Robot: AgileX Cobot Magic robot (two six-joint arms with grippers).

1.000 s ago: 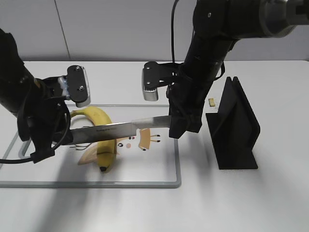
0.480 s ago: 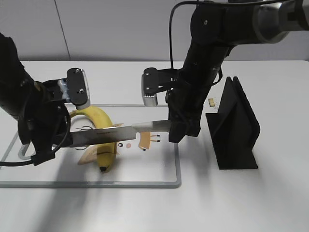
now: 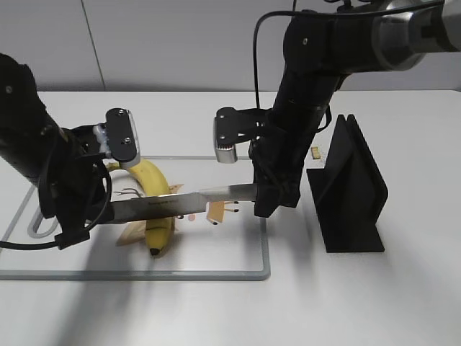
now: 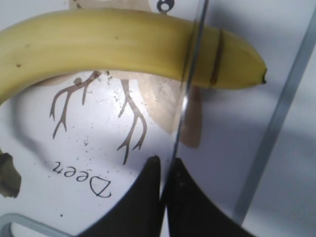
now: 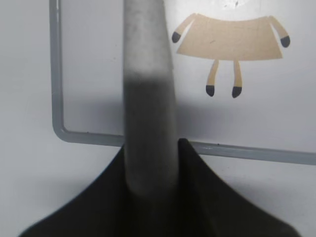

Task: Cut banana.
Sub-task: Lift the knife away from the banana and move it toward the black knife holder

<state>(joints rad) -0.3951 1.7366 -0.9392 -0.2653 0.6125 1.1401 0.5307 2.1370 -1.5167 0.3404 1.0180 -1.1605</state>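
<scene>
The yellow banana (image 3: 149, 176) lies on the white cutting board (image 3: 265, 254), dark tip toward the front. A long knife (image 3: 169, 205) lies level across it near the tip end. My right gripper (image 3: 263, 200) is shut on the knife handle. My left gripper (image 3: 97, 214) is shut on the far end of the blade. In the left wrist view the blade (image 4: 185, 98) shows edge-on between my shut left gripper (image 4: 165, 160) and the banana (image 4: 113, 44), beside a thin cut line (image 4: 216, 57). In the right wrist view my right gripper (image 5: 152, 144) grips the knife (image 5: 148, 98).
A tan deer print (image 3: 216, 210) is on the board by the banana. A black knife stand (image 3: 353, 187) stands right of the board. A small tan scrap (image 3: 315, 152) lies behind it. The board has a grey rim.
Both arms have lowered the knife, so the blade has come down across the banana nearer its tip. The left arm has moved slightly down.
</scene>
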